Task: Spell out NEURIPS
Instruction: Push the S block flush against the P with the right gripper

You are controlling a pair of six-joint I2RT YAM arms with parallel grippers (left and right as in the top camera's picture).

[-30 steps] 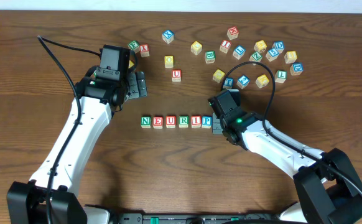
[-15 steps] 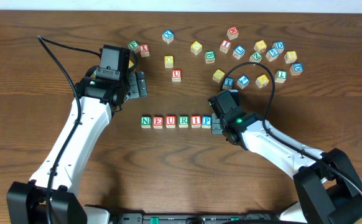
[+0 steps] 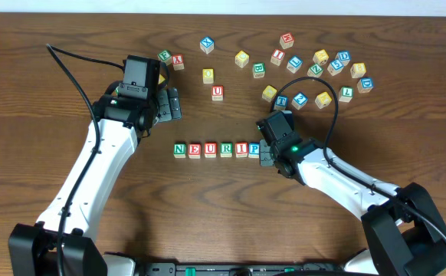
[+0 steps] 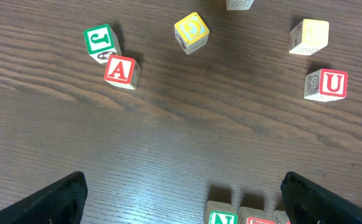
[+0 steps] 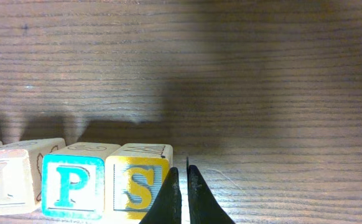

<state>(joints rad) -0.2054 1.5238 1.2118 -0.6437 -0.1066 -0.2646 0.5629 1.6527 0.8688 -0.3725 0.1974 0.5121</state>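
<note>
A row of cubes runs across the table's middle: green N (image 3: 179,149), red E (image 3: 195,149), red U (image 3: 210,149), green R (image 3: 226,149), red I (image 3: 241,149), blue P (image 3: 254,149). In the right wrist view a yellow S cube (image 5: 137,183) stands right of the P (image 5: 72,183), touching it. My right gripper (image 5: 182,186) is shut and empty, its tips against the S cube's right edge; from overhead the gripper (image 3: 266,156) hides the S. My left gripper (image 3: 174,103) hangs open behind the row's left end, with the N (image 4: 221,214) low between its fingers (image 4: 50,202).
Spare cubes lie behind the row: a green J (image 3: 164,56) beside a red A (image 3: 178,60), a yellow cube (image 3: 208,75), a second red U (image 3: 218,93), and several scattered at the back right (image 3: 319,69).
The right arm has edged slightly left toward the row's end. The left arm has not moved; the P cube has shifted slightly left.
</note>
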